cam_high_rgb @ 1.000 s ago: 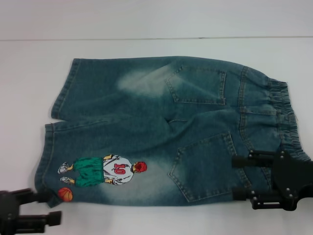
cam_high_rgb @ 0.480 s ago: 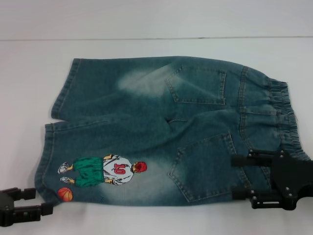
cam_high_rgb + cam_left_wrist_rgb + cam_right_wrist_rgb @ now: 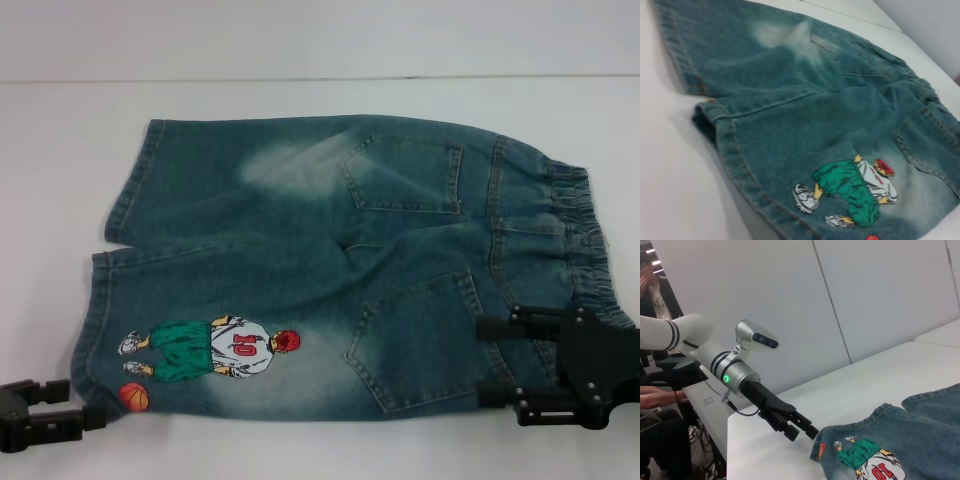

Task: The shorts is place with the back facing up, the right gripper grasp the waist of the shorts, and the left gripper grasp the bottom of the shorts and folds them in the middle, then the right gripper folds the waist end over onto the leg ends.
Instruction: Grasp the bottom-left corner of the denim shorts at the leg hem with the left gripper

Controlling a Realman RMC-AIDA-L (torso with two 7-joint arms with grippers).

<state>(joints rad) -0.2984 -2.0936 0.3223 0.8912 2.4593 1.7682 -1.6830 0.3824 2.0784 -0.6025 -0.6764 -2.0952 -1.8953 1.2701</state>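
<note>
White table (image 3: pixel 320 450): blue-green faded denim shorts (image 3: pixel 330 260) flat, back up, ruffled elastic waist (image 3: pixel 585 240) toward robot's right. Black blocky right gripper (image 3: pixel 482 360) over near pocket, fingers spread, empty. Black silver-wristed left gripper (image 3: pixel 90 402) beside near hem (image 3: pixel 92 330), fingers parted, empty.

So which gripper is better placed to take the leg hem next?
Left: the left gripper is open beside the near leg hem by the basketball print; the right gripper sits open over the waist end.
</note>
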